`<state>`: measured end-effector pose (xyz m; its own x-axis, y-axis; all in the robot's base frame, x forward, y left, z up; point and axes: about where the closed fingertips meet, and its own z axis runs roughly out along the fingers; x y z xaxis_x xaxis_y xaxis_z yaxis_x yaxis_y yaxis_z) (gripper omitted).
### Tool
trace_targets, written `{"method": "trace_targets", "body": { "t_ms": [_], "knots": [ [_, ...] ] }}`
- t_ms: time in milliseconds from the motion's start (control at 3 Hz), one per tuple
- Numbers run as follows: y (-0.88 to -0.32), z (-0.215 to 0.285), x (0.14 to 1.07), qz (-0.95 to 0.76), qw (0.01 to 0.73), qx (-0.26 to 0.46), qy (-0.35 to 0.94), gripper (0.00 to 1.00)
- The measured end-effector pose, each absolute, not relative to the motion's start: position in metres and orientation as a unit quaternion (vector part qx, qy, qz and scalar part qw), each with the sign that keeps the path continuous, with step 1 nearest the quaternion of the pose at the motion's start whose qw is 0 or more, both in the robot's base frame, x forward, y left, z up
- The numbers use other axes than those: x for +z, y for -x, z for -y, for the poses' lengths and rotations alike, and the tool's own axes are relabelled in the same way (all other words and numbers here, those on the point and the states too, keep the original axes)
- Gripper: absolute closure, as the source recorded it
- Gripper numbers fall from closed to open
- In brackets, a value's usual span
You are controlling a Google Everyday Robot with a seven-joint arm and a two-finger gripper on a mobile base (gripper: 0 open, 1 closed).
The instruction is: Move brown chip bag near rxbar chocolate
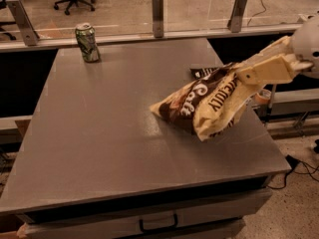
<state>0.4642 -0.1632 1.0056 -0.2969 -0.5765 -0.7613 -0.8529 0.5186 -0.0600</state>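
While my gripper [245, 77] clamps the cream end of the brown chip bag [197, 103] over the bench's [99, 133] right side, the bag hangs tilted, its dark end low toward the left. Just beyond it, partly hidden, lies the rxbar chocolate [203, 72]. A green can [87, 43] stands far left.

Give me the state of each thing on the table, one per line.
brown chip bag: gripped at its upper end, tilted.
gripper: right side of table, shut on the bag.
rxbar chocolate: flat, partly hidden behind the bag.
green can: upright, far left corner.
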Motion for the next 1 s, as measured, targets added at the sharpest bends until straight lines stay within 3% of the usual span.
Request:
{"method": "trace_targets", "body": {
  "t_ms": [667,1000],
  "knots": [
    [-0.479,0.269,0.995,-0.804,0.452,0.156,0.354,1.00],
    [-0.483,0.284,0.974,-0.811,0.453,0.169,0.329,1.00]
  ]
}}
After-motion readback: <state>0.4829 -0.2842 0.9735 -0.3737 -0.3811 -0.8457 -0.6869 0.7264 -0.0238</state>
